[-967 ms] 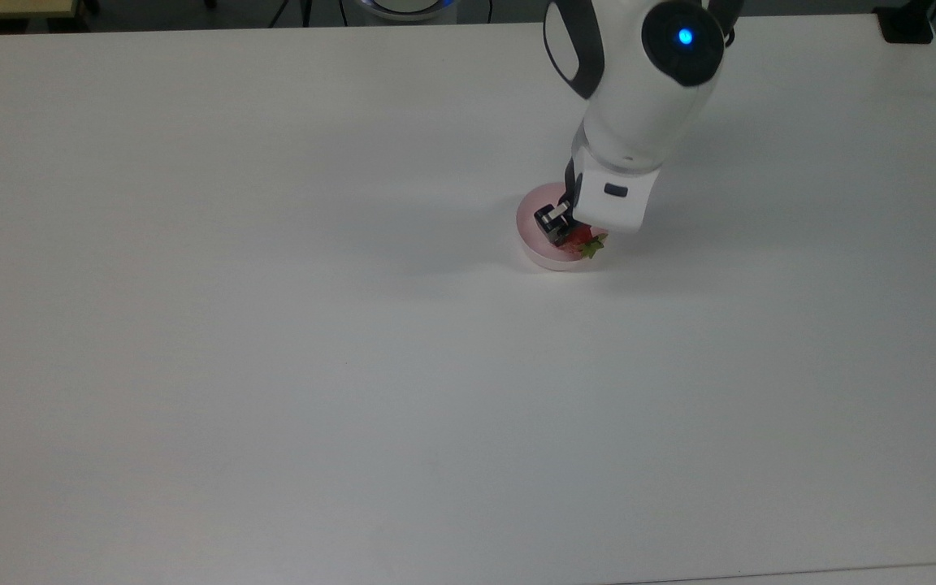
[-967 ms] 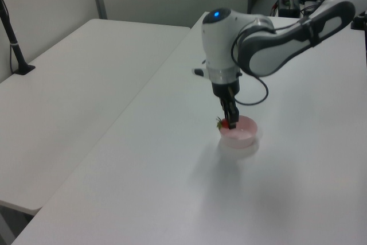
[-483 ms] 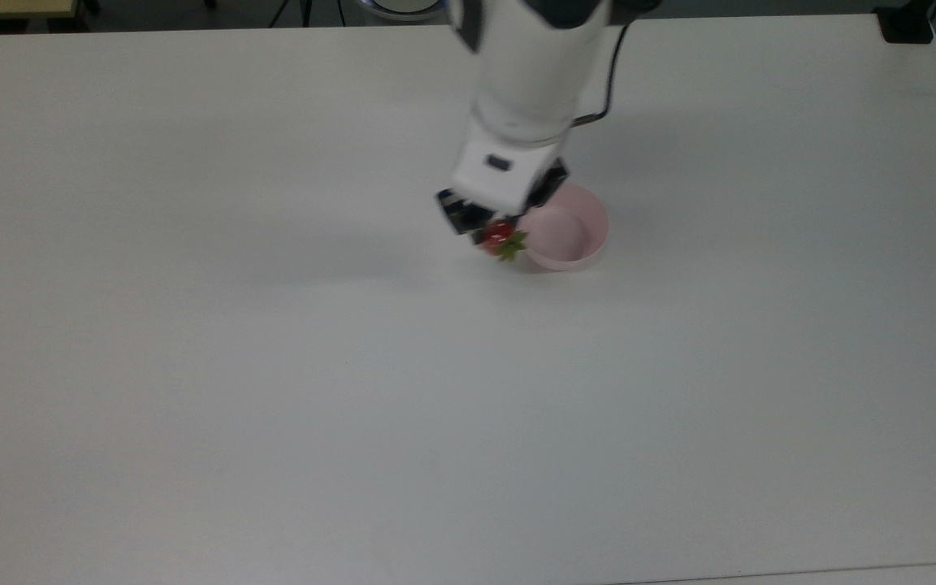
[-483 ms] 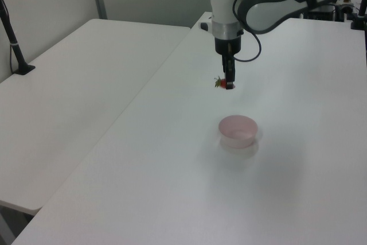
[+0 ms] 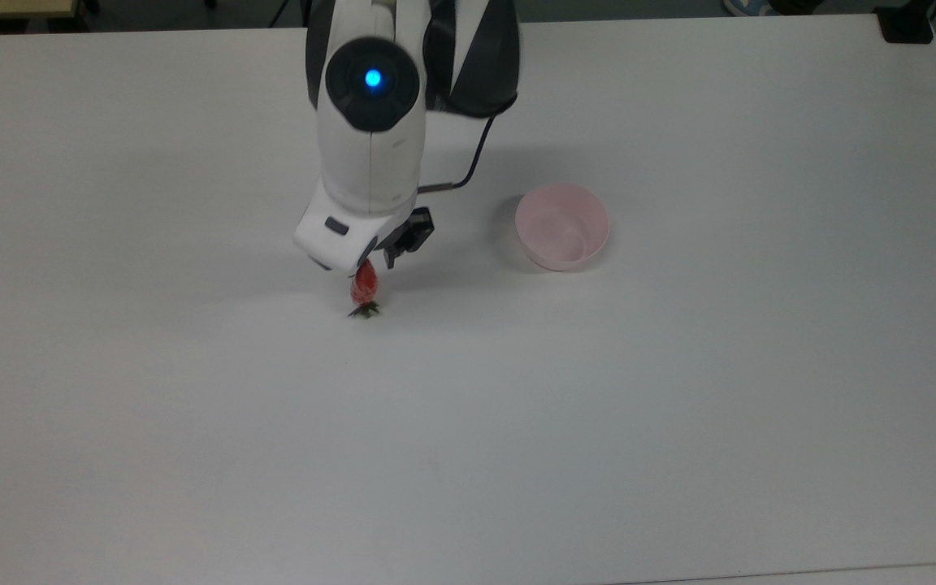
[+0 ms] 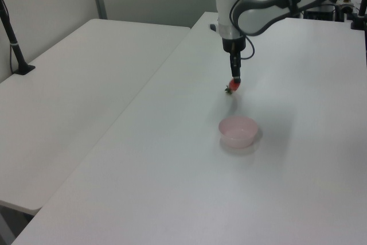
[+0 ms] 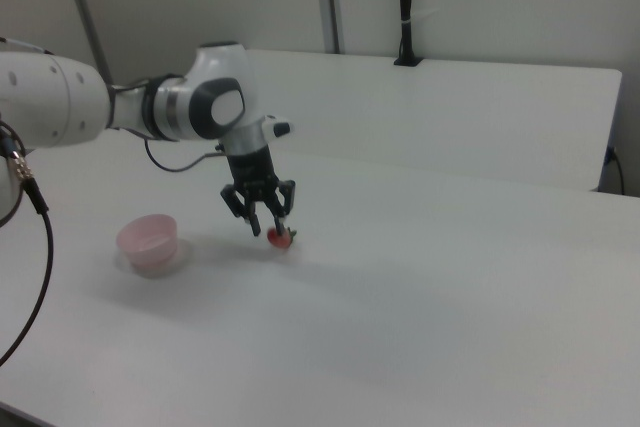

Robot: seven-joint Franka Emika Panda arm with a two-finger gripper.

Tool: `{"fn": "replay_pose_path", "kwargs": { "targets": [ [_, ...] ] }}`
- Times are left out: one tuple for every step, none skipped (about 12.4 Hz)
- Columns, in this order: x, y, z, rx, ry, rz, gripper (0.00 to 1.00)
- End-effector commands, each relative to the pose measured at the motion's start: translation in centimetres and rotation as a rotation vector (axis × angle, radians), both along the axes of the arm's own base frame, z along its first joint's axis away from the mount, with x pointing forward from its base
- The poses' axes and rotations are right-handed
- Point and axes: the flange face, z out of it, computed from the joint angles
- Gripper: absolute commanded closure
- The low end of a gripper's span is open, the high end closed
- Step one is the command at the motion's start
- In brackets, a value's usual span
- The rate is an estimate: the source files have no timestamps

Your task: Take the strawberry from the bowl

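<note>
The hand (image 7: 270,226) has its fingers spread apart, and the strawberry (image 5: 365,286) sits at their tips, low over the worktop (image 5: 679,406), cap pointing sideways. One strawberry and one bowl (image 5: 562,226) are in view. The strawberry is well apart from the bowl, to the top view's left of it.
</note>
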Motion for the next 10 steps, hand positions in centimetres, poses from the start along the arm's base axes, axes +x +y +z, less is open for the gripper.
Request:
{"fn": "replay_pose_path", "kwargs": {
  "targets": [
    [0.0,0.5,-0.4,-0.023,-0.020,0.019,0.38],
    [-0.3,1.0,3.0,-0.008,-0.067,-0.007,0.23],
    [-1.2,1.9,6.1,0.000,-0.082,-0.075,0.06],
    [-2.1,3.2,8.8,0.005,-0.079,-0.124,0.00],
    [-3.3,3.1,11.7,0.019,-0.082,-0.132,0.00],
    [-4.5,2.6,14.4,0.031,-0.087,-0.142,0.00],
    [-5.4,2.2,15.9,0.036,-0.083,-0.153,0.00],
    [-6.7,0.8,18.1,0.040,-0.070,-0.180,0.00],
    [-7.5,-0.9,19.3,0.047,-0.068,-0.207,0.00],
    [-8.5,-2.4,20.4,0.056,-0.066,-0.231,0.00]
  ]
}}
